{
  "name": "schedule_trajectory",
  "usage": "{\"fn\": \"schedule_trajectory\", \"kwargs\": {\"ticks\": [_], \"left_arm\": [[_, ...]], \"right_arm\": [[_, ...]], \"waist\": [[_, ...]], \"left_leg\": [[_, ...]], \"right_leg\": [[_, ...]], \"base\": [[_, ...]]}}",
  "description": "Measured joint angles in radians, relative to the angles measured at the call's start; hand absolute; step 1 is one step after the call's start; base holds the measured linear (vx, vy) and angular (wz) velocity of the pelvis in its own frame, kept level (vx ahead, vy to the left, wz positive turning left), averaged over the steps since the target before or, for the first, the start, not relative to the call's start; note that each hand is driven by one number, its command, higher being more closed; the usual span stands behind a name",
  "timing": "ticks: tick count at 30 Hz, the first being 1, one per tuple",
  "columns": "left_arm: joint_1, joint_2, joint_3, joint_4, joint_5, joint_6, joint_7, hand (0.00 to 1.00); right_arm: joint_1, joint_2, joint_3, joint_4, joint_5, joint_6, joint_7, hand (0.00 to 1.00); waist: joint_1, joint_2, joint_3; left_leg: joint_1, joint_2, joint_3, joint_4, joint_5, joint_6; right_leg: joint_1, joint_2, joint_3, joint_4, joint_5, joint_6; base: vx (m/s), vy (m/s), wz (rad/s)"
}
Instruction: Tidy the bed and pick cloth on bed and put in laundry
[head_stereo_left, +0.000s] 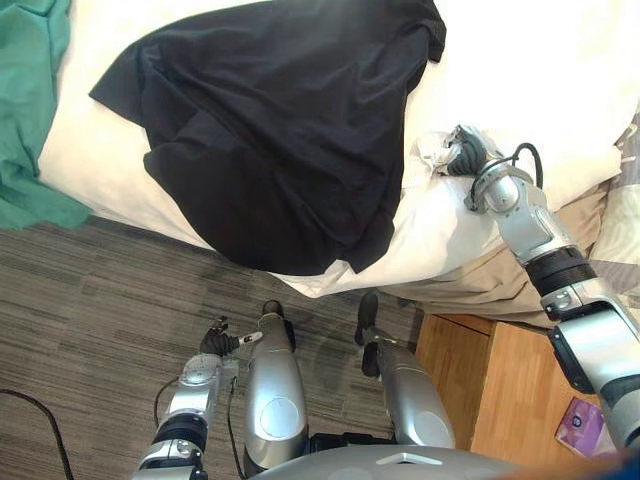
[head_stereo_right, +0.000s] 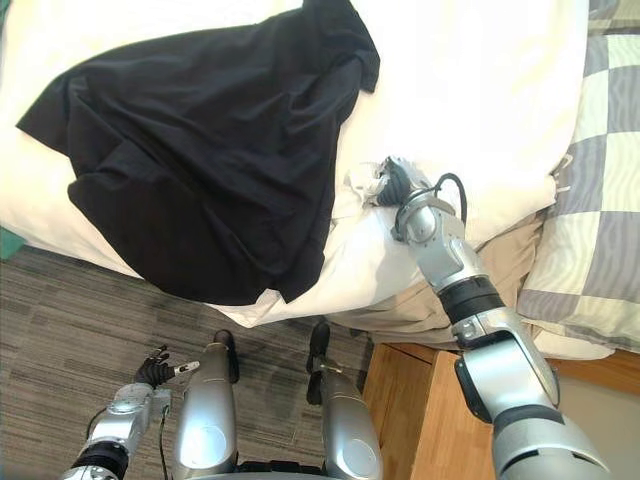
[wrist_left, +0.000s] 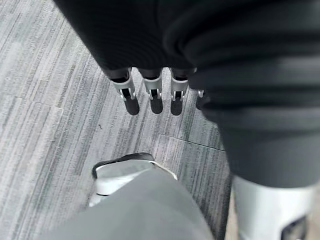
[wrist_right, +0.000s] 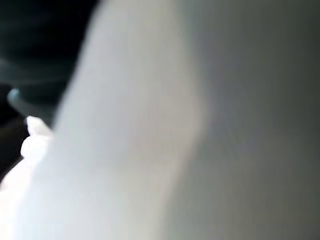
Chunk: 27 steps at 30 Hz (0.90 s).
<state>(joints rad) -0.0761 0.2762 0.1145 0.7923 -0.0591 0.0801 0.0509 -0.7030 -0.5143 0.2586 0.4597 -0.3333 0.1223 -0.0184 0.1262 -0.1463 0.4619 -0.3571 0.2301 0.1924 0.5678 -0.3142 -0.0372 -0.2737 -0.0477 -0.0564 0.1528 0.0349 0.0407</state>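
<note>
A large black cloth (head_stereo_left: 280, 130) lies spread and rumpled on the white duvet (head_stereo_left: 520, 70), its lower edge hanging over the bed's near side. To its right, at the duvet's edge, my right hand (head_stereo_left: 462, 153) has its fingers curled into a bunched fold of the white duvet, just clear of the black cloth. In the right wrist view, white fabric (wrist_right: 125, 150) sits right against the camera. My left hand (head_stereo_left: 218, 340) hangs low over the grey floor, fingers (wrist_left: 150, 95) straight and holding nothing.
A green cloth (head_stereo_left: 30, 110) drapes over the bed's left end. A wooden nightstand (head_stereo_left: 500, 390) stands below the right arm with a small purple item (head_stereo_left: 580, 425) on it. A checked pillow (head_stereo_right: 590, 200) lies at the right.
</note>
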Motion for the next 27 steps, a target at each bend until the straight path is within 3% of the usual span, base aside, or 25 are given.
{"fn": "schedule_trajectory", "kwargs": {"ticks": [3, 6, 8, 10, 11, 16, 23, 27], "left_arm": [[0.031, -0.012, -0.003, -0.045, 0.002, 0.011, 0.000, 0.00], [0.061, -0.015, -0.022, -0.056, 0.004, 0.022, 0.000, 0.00], [0.090, -0.019, -0.031, -0.055, 0.006, 0.030, 0.000, 0.00], [0.121, -0.026, -0.035, -0.054, 0.011, 0.037, 0.000, 0.00], [0.131, -0.033, -0.036, -0.054, 0.011, 0.036, -0.001, 0.00], [0.183, -0.073, -0.046, -0.024, 0.013, 0.020, -0.010, 0.00], [0.236, -0.096, -0.067, 0.039, 0.011, -0.022, -0.030, 0.00], [0.285, -0.097, -0.063, 0.076, 0.009, -0.050, -0.047, 0.00]], "right_arm": [[0.166, 0.024, -0.091, -0.129, 0.047, -0.011, -0.040, 1.00], [0.355, 0.096, -0.172, -0.234, 0.056, -0.015, -0.082, 1.00], [0.470, 0.140, -0.187, -0.275, 0.056, -0.020, -0.107, 1.00], [0.606, 0.190, -0.220, -0.283, 0.055, -0.033, -0.123, 1.00], [0.632, 0.198, -0.223, -0.280, 0.055, -0.034, -0.125, 0.00], [0.790, 0.278, -0.269, -0.198, 0.063, -0.097, -0.170, 0.00], [0.942, 0.395, -0.363, -0.084, 0.255, -0.198, -0.283, 0.00], [1.020, 0.465, -0.457, -0.041, 0.371, -0.271, -0.406, 0.00]], "waist": [[-0.003, -0.006, -0.001], [-0.031, -0.031, -0.021], [-0.053, -0.050, -0.048], [-0.075, -0.051, -0.104], [-0.081, -0.048, -0.116], [-0.108, -0.017, -0.215], [-0.138, 0.039, -0.296], [-0.151, 0.058, -0.325]], "left_leg": [[0.069, -0.004, 0.026, -0.041, 0.004, -0.005], [0.124, -0.013, 0.054, -0.097, 0.020, -0.012], [0.163, -0.019, 0.069, -0.141, 0.036, -0.021], [0.214, -0.026, 0.076, -0.194, 0.060, -0.030], [0.229, -0.027, 0.078, -0.209, 0.064, -0.032], [0.334, -0.043, 0.103, -0.309, 0.097, -0.042], [0.434, -0.076, 0.134, -0.446, 0.154, -0.052], [0.486, -0.088, 0.178, -0.518, 0.177, -0.057]], "right_leg": [[0.056, 0.000, 0.016, -0.040, 0.017, -0.004], [0.085, -0.005, 0.030, -0.070, 0.021, -0.002], [0.103, -0.005, 0.043, -0.082, 0.022, -0.002], [0.126, -0.006, 0.041, -0.086, 0.021, -0.001], [0.134, -0.006, 0.040, -0.086, 0.021, -0.001], [0.190, -0.010, 0.040, -0.100, 0.011, 0.008], [0.229, -0.024, 0.052, -0.104, -0.017, 0.022], [0.232, -0.022, 0.083, -0.109, -0.017, 0.024]], "base": [[0.04, -0.002, -0.18], [0.05, -0.020, -0.18], [0.08, -0.042, -0.14], [0.11, -0.060, -0.05], [0.09, -0.054, -0.04], [0.02, -0.038, -0.09], [-0.03, -0.018, -0.06], [0.01, 0.006, -0.23]]}}
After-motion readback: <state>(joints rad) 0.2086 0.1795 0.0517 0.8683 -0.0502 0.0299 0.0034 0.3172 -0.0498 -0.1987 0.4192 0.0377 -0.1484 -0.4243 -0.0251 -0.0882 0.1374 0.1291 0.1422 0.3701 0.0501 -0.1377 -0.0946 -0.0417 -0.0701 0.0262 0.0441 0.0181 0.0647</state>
